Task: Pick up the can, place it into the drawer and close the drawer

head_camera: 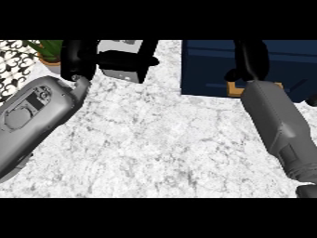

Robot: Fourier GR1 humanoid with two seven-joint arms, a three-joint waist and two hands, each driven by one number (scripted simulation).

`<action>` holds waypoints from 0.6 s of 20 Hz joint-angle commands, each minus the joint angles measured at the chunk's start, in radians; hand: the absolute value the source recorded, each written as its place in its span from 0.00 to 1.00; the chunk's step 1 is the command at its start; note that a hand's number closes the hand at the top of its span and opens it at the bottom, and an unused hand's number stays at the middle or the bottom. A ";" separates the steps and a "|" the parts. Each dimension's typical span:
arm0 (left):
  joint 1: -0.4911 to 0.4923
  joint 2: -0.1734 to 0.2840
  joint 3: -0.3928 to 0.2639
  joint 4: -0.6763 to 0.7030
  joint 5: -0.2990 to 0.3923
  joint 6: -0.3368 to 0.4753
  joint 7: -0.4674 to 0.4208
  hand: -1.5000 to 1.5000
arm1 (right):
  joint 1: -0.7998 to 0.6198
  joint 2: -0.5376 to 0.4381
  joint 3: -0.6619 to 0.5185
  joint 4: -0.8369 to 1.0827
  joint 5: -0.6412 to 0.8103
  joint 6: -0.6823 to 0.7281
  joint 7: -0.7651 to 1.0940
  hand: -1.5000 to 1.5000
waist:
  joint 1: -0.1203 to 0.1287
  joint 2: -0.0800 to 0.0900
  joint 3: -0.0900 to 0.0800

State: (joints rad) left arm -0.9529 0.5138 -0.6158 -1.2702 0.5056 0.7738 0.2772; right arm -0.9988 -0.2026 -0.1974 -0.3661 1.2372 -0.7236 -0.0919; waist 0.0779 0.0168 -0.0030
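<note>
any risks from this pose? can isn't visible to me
1. No can shows anywhere in the head view, so whether it is in the dark blue drawer can't be checked before closing.
2. The right robot hand is up against the drawer over a small orange-rimmed part; fingers might catch if the drawer moves.
3. The left robot hand sits close to a grey-and-black object and could knock it.

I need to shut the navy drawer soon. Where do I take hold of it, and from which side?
Take the navy drawer by the orange handle on its front, coming from the counter side: that long straight face points toward the robot. The right hand is over it, so I would use that one.
</note>
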 commanded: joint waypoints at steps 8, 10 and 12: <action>0.128 0.030 0.009 -0.109 -0.029 -0.009 -0.019 0.00 | -0.122 -0.017 -0.069 0.124 -0.042 -0.024 -0.032 0.00 | 0.021 0.013 0.006; 0.120 0.028 0.008 -0.107 -0.039 -0.017 -0.029 0.00 | -0.165 -0.002 -0.069 0.135 -0.042 0.006 -0.024 0.00 | 0.029 0.017 0.006; 0.121 0.055 0.038 -0.126 -0.021 -0.040 -0.021 0.00 | -0.141 0.030 -0.117 0.113 -0.103 -0.027 -0.077 0.00 | 0.026 0.015 0.007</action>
State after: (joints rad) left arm -0.8483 0.5493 -0.5942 -1.3677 0.4821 0.7509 0.2579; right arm -1.0877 -0.2239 -0.2522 -0.2381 1.2108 -0.7230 -0.1451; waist 0.0783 0.0267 0.0008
